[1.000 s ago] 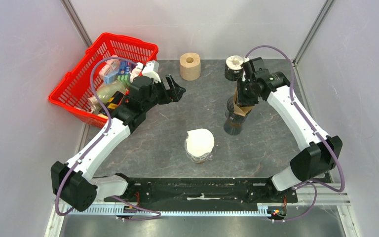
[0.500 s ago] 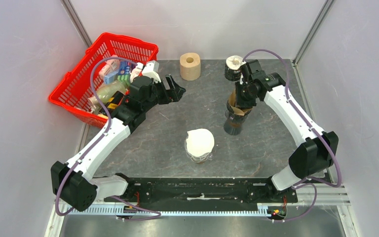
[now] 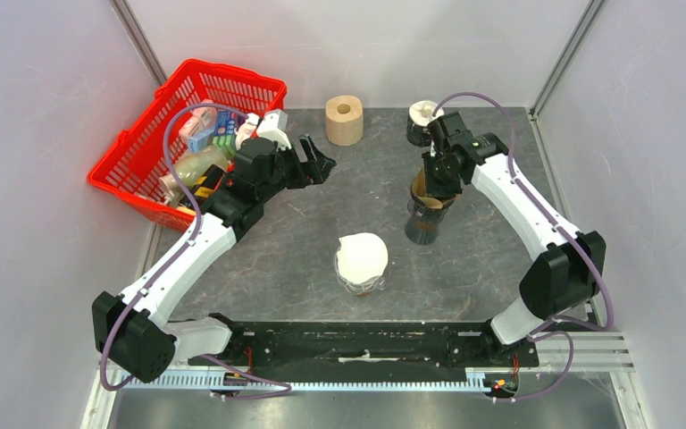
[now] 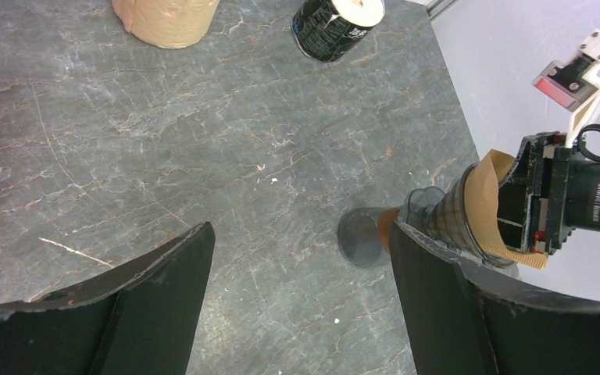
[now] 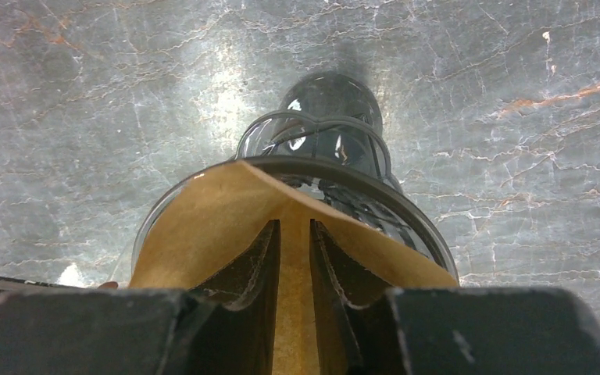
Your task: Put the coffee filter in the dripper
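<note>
Now | right fingers [image 5: 254, 312] press inside brown paper filter [image 5: 203, 226] | ribbed dripper [image 5: 336, 148] | left fingers [image 4: 164, 289] wide

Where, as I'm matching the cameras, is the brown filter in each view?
Top external: the filter is right of centre, in the top of the dripper.
Left wrist: the filter is at the right edge, halfway down, poking out of the dripper.
Right wrist: the filter is at lower centre, inside the dripper's rim.
Shared landmark: the dark dripper holding it, seen in all three views.
</note>
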Controlling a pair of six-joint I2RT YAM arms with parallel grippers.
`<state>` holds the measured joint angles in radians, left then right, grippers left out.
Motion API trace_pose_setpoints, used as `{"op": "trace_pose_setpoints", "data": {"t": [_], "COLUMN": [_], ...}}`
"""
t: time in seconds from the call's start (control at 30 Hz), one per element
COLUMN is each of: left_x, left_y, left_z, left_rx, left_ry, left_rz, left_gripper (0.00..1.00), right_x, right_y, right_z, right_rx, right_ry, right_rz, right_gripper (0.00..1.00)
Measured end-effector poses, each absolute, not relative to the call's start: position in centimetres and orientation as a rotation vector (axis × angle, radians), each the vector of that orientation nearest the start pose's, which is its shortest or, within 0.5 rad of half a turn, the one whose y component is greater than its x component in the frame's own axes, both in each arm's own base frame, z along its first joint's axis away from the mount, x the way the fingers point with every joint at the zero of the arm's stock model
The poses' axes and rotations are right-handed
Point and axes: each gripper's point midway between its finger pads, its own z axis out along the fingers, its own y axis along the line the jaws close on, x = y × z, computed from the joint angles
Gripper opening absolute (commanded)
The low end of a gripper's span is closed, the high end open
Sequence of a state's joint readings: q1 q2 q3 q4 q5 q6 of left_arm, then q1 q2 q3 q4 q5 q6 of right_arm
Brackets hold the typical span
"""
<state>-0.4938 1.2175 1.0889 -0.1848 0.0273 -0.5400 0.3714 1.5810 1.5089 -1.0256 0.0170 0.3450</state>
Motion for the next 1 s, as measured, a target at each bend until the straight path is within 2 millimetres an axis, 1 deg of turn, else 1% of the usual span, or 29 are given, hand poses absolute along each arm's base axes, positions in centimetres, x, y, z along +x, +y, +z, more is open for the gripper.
{"op": "trace_pose_setpoints", "data": {"t": [0.2,0.67,0.8,1.0], "left_x": [34.5,34.6,34.8,35.0], "left_y": [-21.5,-21.5,-21.2,-20.8], "left_z": [27.8,27.5,27.5,27.5], "left_rx": [-0.027,-0.024,-0.037,-0.049], "left_ry": [1.951,1.959,1.954,1.951], "left_rz": [-0.722,-0.714,-0.692,-0.673], "left_gripper": [0.89,0.89,0.89,0.89], "right_x": [32.4,32.5,32.6,32.6], "right_y": [13.5,13.4,13.4,13.3], "right_z": [17.0,16.0,15.6,15.5], "right_rx": [-0.044,-0.051,-0.053,-0.056], "right_ry": [2.705,2.726,2.736,2.734], "right_rz": [0.146,0.092,0.077,0.06], "right_gripper": [0.27,0.27,0.27,0.28]}}
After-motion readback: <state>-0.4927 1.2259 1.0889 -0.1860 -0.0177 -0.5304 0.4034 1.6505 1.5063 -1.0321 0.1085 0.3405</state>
